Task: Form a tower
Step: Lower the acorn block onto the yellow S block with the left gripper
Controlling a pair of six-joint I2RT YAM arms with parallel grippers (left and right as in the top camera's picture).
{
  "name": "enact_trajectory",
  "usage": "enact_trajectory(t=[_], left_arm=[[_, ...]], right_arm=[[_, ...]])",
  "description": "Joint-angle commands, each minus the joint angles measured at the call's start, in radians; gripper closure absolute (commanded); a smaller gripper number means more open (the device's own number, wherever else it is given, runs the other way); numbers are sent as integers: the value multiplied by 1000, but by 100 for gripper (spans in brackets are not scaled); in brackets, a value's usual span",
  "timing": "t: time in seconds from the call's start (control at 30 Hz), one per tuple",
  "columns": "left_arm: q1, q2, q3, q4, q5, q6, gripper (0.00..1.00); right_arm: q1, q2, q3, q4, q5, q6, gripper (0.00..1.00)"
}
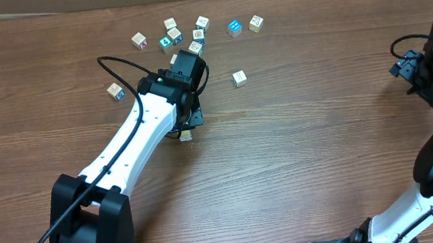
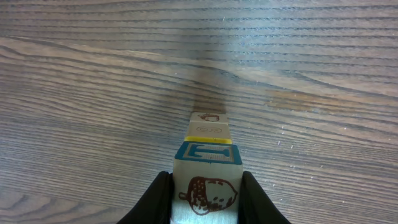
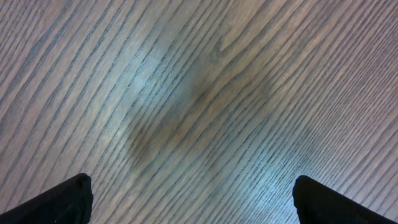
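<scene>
Pinching the pale wooden cube with a brown acorn print (image 2: 206, 194), the left end effector (image 2: 205, 186) is poised over the tower (image 2: 209, 140), a narrow stack of small printed wooden cubes on the brown wooden bench (image 2: 93, 93). The held cube should be squared on the yellow-edged cube (image 2: 208, 154) beneath, then released slowly, with a straight upward withdrawal. The right end effector (image 3: 199, 202) is spread wide, well apart.

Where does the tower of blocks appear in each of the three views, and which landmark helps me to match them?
Overhead: the tower is left of centre, mostly hidden under the left end effector; only a pale corner shows.
Left wrist: bottom centre, nearest block between the black fingers.
Right wrist: not in it.
Shared landmark: the wood-grain table, in all three.
</scene>
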Motion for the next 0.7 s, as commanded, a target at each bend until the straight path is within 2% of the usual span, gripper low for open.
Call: enact_trajectory(t=[0.0, 0.67], left_arm=[[-9, 8, -7, 2, -21, 9, 96], [-9, 8, -8, 13, -21, 8, 96]], right_arm=[[-4, -26, 19, 5, 6, -3, 0], [-4, -26, 19, 5, 6, -3, 0]])
